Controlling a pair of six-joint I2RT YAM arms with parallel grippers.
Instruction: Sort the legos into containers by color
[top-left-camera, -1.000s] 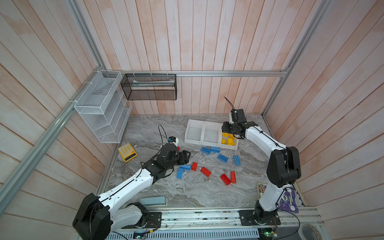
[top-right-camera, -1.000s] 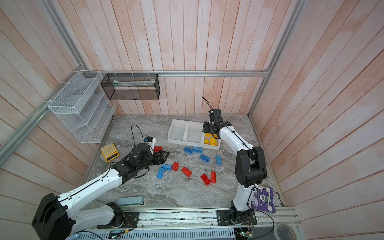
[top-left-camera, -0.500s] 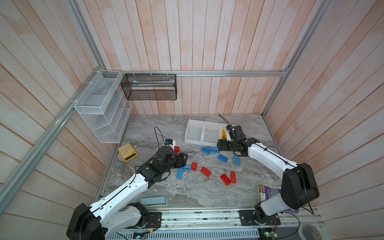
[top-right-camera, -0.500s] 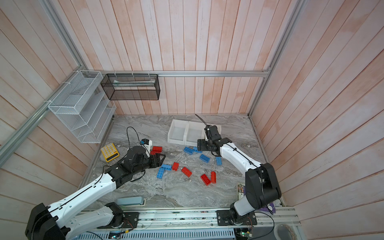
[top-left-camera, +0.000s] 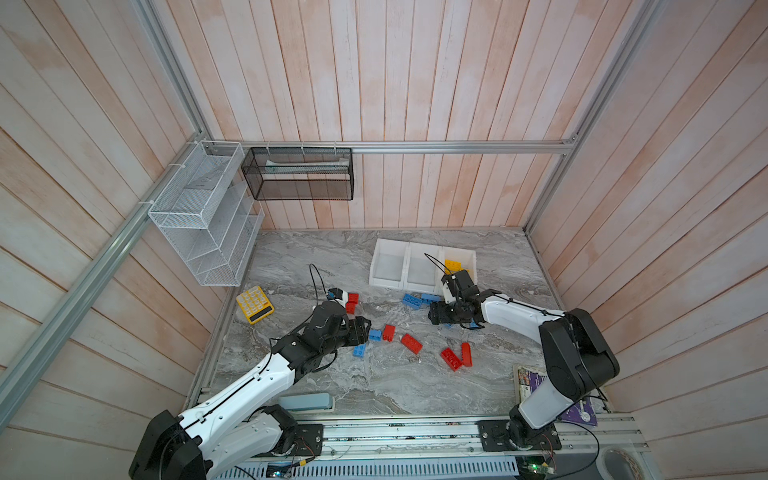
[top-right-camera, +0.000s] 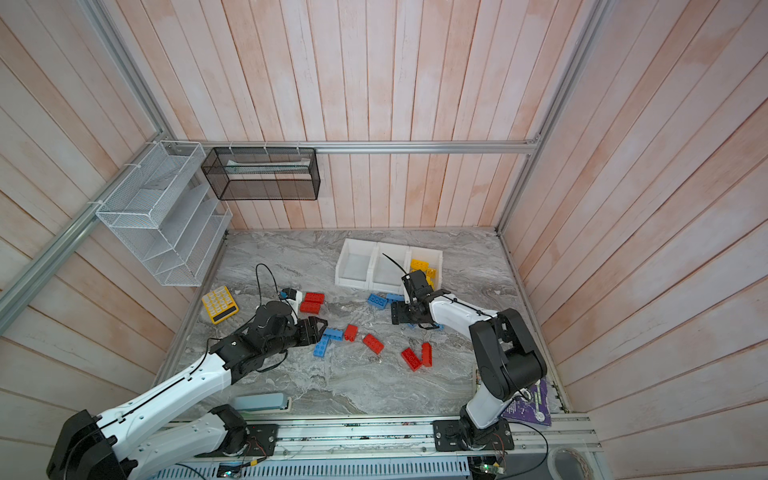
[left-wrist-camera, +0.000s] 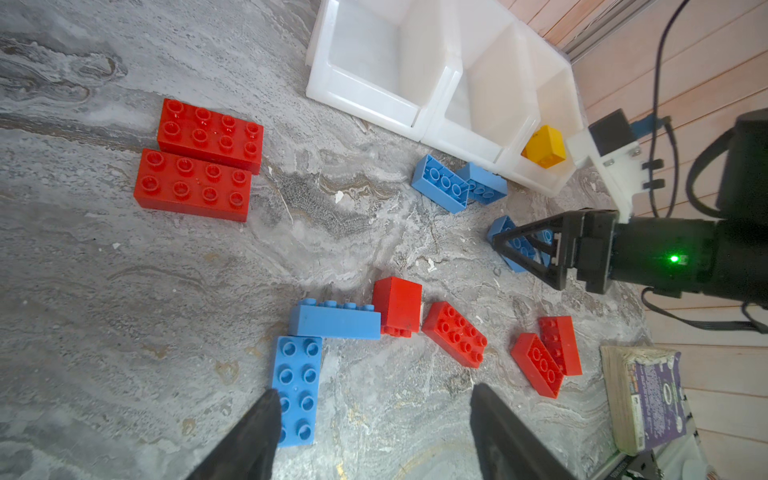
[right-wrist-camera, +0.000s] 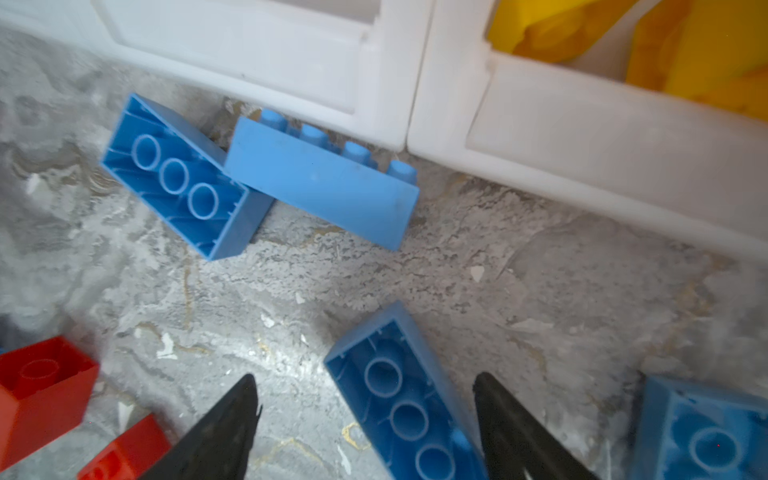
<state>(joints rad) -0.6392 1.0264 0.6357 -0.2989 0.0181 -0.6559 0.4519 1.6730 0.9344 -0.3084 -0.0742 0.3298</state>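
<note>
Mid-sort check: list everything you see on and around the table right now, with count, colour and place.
red legos: six, red, loose on the table, middle and left
blue legos: six, blue, loose on the table, two by the containers' front
yellow legos: several, count unclear, yellow, in the rightmost container
containers: three, white, joined in a row at the table's rear
calculator: one, yellow with white keys, table's left edge
wire-mesh rack: one, white, left wall
mesh basket: one, black, back wall
book: one, purple cover, front right corner
flat case: one, blue-grey, front edge
left gripper: black, open, above the blue legos on the left
right gripper: black, open, astride an upturned blue lego
</note>
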